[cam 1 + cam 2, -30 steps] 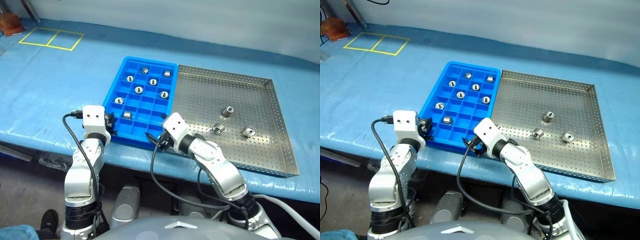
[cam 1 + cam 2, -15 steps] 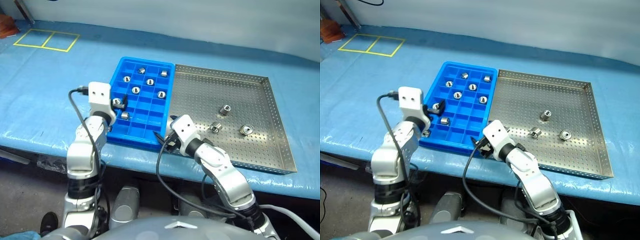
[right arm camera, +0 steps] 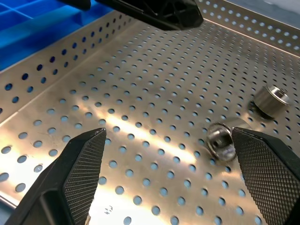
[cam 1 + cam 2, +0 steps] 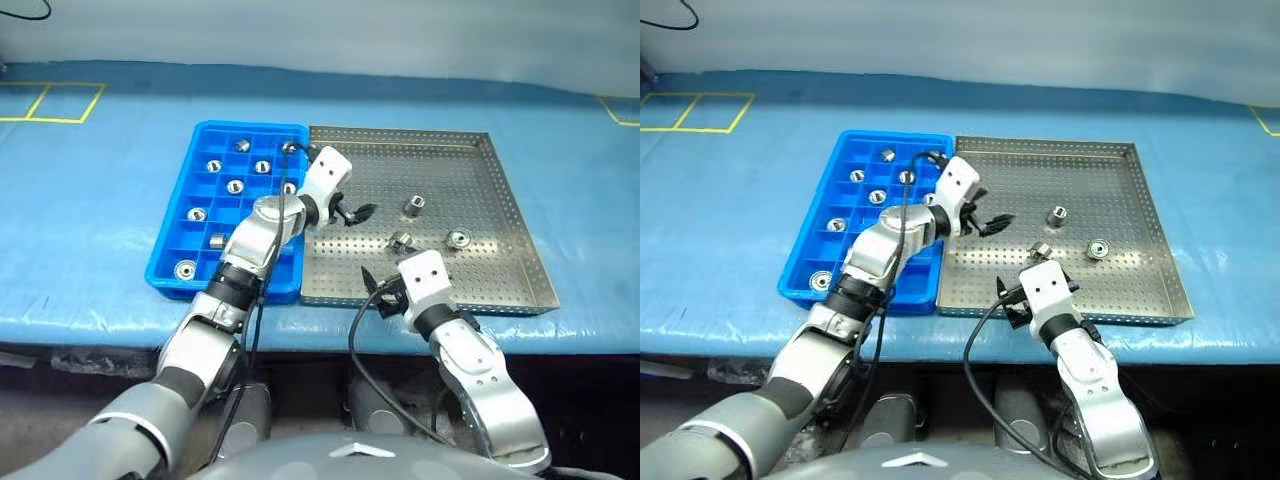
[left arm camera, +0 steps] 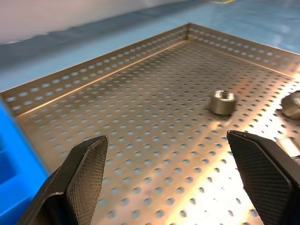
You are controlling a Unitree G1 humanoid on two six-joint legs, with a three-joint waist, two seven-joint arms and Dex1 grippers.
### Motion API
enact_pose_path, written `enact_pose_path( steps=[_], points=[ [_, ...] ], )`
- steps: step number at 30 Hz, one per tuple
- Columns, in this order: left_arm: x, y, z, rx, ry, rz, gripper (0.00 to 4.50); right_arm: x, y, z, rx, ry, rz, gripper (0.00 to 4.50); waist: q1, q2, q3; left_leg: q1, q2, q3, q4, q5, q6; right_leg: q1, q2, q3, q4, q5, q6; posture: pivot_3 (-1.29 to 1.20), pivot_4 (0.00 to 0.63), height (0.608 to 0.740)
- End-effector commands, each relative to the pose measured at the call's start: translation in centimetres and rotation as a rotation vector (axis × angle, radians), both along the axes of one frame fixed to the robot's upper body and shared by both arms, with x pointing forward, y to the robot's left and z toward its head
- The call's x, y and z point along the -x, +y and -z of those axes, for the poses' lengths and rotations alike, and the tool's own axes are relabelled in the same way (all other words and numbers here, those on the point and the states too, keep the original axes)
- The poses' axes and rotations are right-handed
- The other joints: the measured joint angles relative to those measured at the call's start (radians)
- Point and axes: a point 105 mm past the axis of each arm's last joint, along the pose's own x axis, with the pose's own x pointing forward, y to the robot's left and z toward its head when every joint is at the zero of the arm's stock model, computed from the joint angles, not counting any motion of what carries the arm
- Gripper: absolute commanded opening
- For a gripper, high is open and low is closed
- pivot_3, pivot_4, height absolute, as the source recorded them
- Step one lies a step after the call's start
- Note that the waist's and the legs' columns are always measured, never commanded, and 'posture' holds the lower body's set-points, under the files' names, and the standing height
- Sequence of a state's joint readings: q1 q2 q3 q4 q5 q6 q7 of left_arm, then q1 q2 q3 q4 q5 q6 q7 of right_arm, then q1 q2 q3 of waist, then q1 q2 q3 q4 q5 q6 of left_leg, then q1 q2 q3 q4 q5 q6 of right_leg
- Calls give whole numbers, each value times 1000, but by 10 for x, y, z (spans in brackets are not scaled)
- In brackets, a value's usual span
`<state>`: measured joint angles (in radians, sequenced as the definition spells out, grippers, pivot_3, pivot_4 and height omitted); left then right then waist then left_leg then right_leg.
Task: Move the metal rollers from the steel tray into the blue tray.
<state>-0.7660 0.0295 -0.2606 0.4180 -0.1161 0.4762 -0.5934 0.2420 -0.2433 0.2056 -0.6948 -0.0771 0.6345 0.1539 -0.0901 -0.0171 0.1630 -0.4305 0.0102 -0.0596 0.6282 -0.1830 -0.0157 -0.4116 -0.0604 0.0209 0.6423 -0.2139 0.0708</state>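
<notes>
The blue tray (image 4: 228, 212) sat on the left with 9 metal rollers (image 4: 214, 240) in its compartments, touching the steel tray (image 4: 500, 205) on its right, where 3 rollers were left: one standing upright (image 4: 412, 207), one on its side nearer the front (image 4: 399, 241), and a flat one toward the right rim (image 4: 459, 238). The main risk looked like a collision or a nudged part: both arms were working over the same patch of perforated floor, and the round rollers would likely roll or skid away if a fingertip clipped one instead of straddling it. The left gripper (image 4: 352, 214) reached across from the blue tray, jaws spread wide and empty, hovering over the steel tray's floor with the upright roller just ahead. The right gripper (image 4: 378, 293) hung at the steel tray's front rim, jaws fully apart, holding nothing, the side-lying roller (image 3: 221, 139) between its fingertips' line of approach.
</notes>
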Motion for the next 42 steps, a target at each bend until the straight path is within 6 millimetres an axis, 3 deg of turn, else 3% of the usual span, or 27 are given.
enact_pose_path(
  steps=[1,8,15,18,24,29,34,37,42],
  points=[
    [6,-28,-1,-8,-19,110,4437,3,-4,-19,-6,-86,42,4500,-11,0,0,0,0,0,0,0,0,0,0,0,0,0,0,-278,150,740],
    [17,-56,16,-33,30,187,4437,8,-8,-19,-4,-88,79,4500,-67,0,0,0,0,0,0,0,0,-1,0,1,0,0,0,-321,150,740],
    [12,-59,35,-122,23,150,4437,8,-9,-20,-4,-93,90,4500,-118,0,0,0,0,0,0,0,0,0,0,1,0,0,0,-328,150,740],
    [10,-55,41,-147,33,120,3857,8,-9,-20,-5,-95,91,4500,-132,0,0,0,0,0,0,0,0,0,0,1,0,0,1,-328,150,740],
    [6,-47,37,-133,27,90,1955,3,-5,-21,-7,-98,71,4500,-142,0,0,0,0,-1,-1,0,0,0,0,1,0,0,1,-292,150,740],
    [3,-38,16,-61,-15,64,1914,1,0,-21,-8,-98,39,4500,-140,1,0,0,0,-1,-1,0,0,-1,0,1,0,0,1,-257,150,740],
    [-6,-9,-22,64,-98,-70,1914,-4,10,-22,-14,-100,-15,4500,-134,1,1,0,0,-1,-2,0,0,-1,0,1,1,1,2,-219,150,740],
    [-11,18,-40,113,-158,-182,1914,-8,19,-23,-19,-105,-62,4500,-116,1,1,1,0,-1,-2,0,0,-1,0,1,2,1,3,-172,150,740],
    [-11,65,-45,121,-211,-371,1914,-15,31,-26,-20,-113,-135,4500,-65,2,1,1,0,-1,-2,0,0,-1,1,1,2,2,3,-102,150,740]
  ],
)
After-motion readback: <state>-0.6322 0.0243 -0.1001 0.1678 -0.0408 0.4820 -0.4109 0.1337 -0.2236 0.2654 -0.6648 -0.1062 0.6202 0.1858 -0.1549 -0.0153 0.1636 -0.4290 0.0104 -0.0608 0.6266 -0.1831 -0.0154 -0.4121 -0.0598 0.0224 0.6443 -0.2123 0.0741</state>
